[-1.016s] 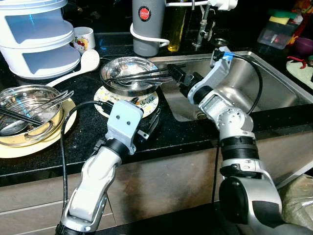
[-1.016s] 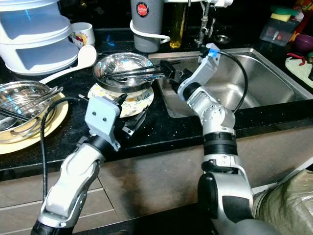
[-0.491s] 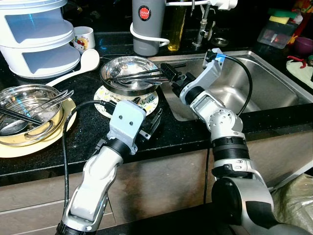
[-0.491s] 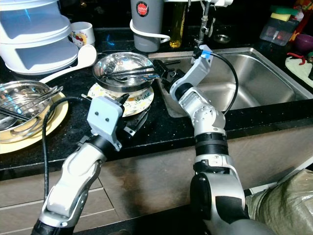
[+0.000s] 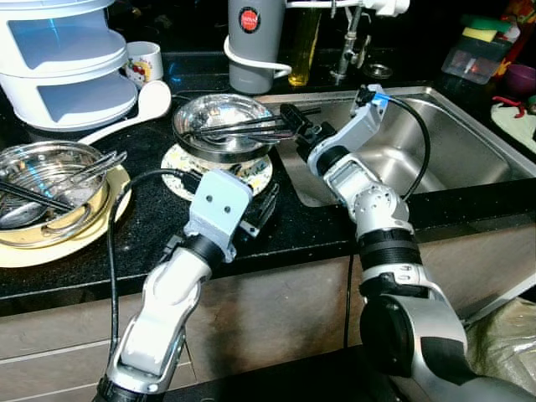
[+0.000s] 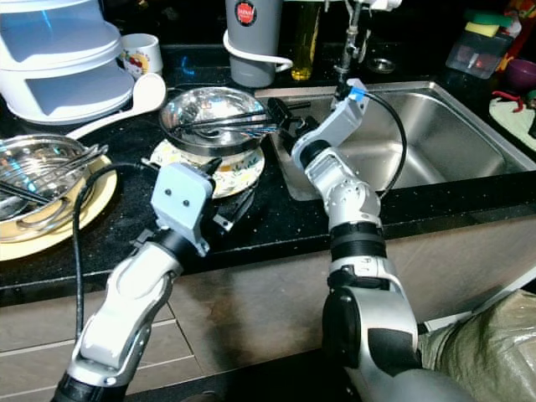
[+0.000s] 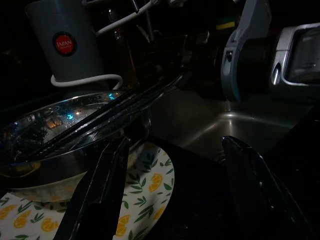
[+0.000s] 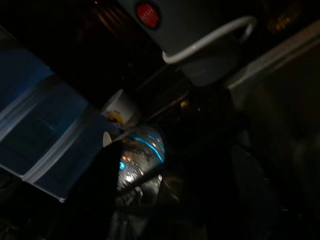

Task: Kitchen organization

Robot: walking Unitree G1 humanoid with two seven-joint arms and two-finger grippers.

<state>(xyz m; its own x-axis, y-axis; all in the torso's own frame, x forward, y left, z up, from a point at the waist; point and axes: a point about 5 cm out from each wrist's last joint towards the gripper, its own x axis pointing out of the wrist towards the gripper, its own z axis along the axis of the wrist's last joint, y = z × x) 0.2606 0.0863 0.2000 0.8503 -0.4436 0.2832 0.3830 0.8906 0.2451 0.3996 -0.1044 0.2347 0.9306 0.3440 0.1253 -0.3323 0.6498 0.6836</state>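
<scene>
**Right gripper at the bowl rim, reaching for the long utensils**

A steel bowl [image 5: 219, 124] sits on a lemon-patterned plate [image 5: 251, 174] on the black counter [image 5: 151, 226], just beside the sink [image 5: 435, 142]. Several long dark utensils [image 5: 243, 127], probably chopsticks or thin handles, lie across the bowl with their ends jutting past the rim toward the sink. The right gripper [image 5: 295, 124] is at those ends; its fingers look parted in the right wrist view, though the picture is too dark to say whether they touch anything. The left gripper [image 5: 261, 209] hovers low over the counter at the plate's near edge, fingers [image 7: 107, 185] spread wide and empty.

The utensils are likely light, stiff and slick, and apt to roll or fan apart, so taking them together near the overhanging ends seems best. The bowl is thin and light on a smooth plate and could skid or tip if the sticks lever against its rim.

Open room lies over the sink basin. A grey canister [image 5: 255, 42] and white ladle [image 5: 142, 105] crowd the far side, and a second bowl of cutlery [image 5: 42, 180] stands well apart to the left.
</scene>
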